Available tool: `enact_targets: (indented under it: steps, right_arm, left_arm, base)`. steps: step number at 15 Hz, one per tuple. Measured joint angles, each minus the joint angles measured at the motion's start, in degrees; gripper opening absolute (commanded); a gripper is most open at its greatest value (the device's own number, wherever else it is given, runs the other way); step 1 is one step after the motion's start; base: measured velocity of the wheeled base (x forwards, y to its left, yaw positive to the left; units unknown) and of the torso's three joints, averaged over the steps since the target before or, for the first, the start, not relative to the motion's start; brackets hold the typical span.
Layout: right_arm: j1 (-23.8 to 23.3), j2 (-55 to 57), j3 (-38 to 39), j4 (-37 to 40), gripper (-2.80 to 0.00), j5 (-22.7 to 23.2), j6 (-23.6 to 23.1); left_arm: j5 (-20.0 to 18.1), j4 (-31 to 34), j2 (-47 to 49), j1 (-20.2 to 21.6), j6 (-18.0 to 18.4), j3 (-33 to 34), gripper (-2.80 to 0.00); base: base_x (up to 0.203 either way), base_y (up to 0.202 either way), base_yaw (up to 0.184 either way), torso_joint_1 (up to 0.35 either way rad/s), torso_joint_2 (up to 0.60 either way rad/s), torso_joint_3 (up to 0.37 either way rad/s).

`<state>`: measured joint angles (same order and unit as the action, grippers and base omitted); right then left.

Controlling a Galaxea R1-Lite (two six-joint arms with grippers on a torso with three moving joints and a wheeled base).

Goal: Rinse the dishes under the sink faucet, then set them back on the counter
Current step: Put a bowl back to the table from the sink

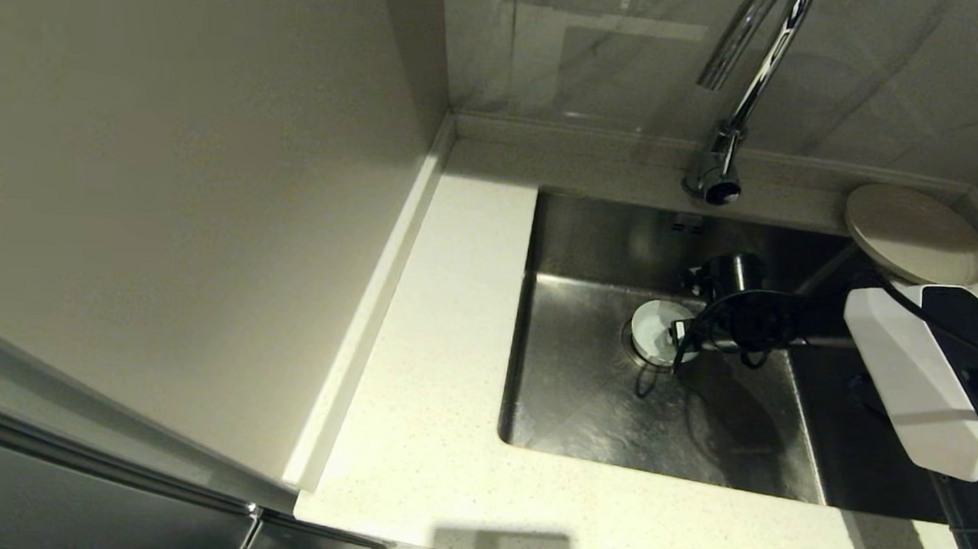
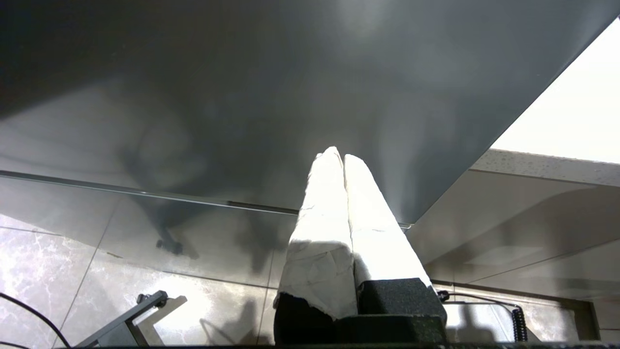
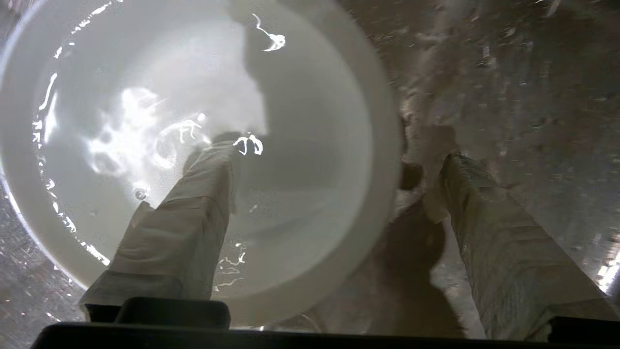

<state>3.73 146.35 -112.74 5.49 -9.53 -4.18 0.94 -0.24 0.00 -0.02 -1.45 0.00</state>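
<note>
right wrist view: bowl [image 3: 193, 145] astride hand [image 3: 334, 169]

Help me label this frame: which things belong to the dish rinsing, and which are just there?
Job: bowl in the sink, right gripper open astride its rim, faucet, cream plate, counter.
Just there: wall, parked left gripper.

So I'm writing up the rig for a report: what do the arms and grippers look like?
The right arm has a white angular shell over black parts, with a black cable looped near the wrist. Both the right gripper and the left gripper have long tapering fingers wrapped in whitish tape, set in black mounts.
</note>
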Motion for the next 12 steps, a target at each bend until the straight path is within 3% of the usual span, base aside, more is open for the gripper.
enact_targets:
  steps: [2, 3, 12]
  right_arm:
    - [0.15, 0.51, -0.1, -0.12, 0.0, 0.02, 0.0]
    - [0.15, 0.72, -0.18, -0.33, -2.8, 0.02, 0.0]
    - [0.17, 1.22, -0.55, -3.8, -2.8, 0.83, -0.24]
  left_arm:
    - [0.0, 0.0, 0.0, 0.0, -0.02, 0.0, -2.8]
    - [0.0, 0.0, 0.0, -0.02, -0.02, 0.0, -2.8]
    - [-0.01, 0.04, 0.0, 0.02, 0.03, 0.0, -2.8]
  base:
    - [0.0, 0.0, 0.0, 0.0, 0.0, 0.0]
    - [0.0, 0.0, 0.0, 0.0, 0.0, 0.0]
    - [0.0, 0.0, 0.0, 0.0, 0.0, 0.0]
